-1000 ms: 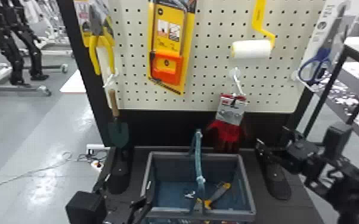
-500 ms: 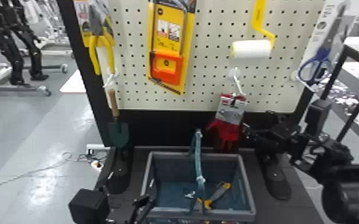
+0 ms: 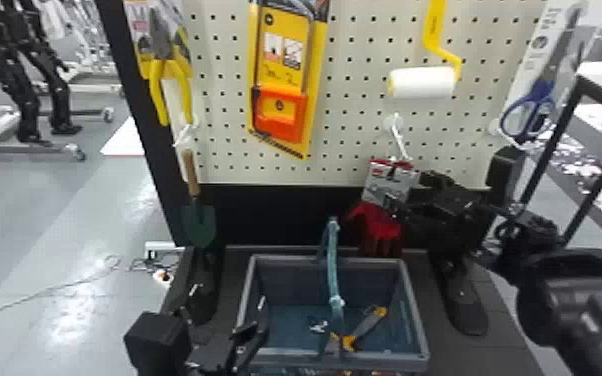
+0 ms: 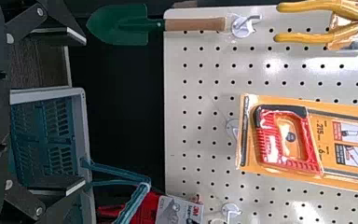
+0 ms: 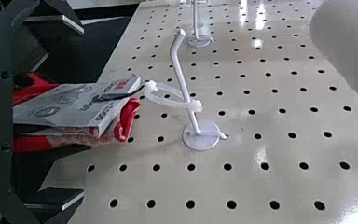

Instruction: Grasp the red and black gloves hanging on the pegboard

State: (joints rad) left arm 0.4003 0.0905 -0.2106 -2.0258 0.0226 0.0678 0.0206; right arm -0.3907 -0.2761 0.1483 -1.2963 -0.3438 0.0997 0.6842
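The pegboard (image 3: 355, 140) is standing upright behind the dark counter (image 3: 490, 345), and a grey-blue basket (image 3: 246, 295) is sitting on that counter just in front of it. The left claw (image 4: 81, 111) is waiting low beside the basket, well apart from the work, with its fingers spread wide and holding nothing.

The right claw (image 5: 70, 112) is hanging level with the lower part of the board. Its two flat fingers are standing apart, one on either side of the red and black gloves (image 3: 374, 229), and neither seems to be pressing on them.

The gloves are hanging on the board below the white paint roller (image 3: 422, 82). Their grey card (image 5: 74, 105) is lying between the spread fingers, with red cloth showing beneath it.

A white hook (image 5: 186, 88) is carrying the pair, and a thin white loop (image 5: 168, 93) is tying the card to it.

By my reading, the approach is looking finished and the grasp itself is not yet made. The fingers are waiting to be brought together on the card or cloth. After that, the loop is going to need sliding off the upturned tip of the hook.
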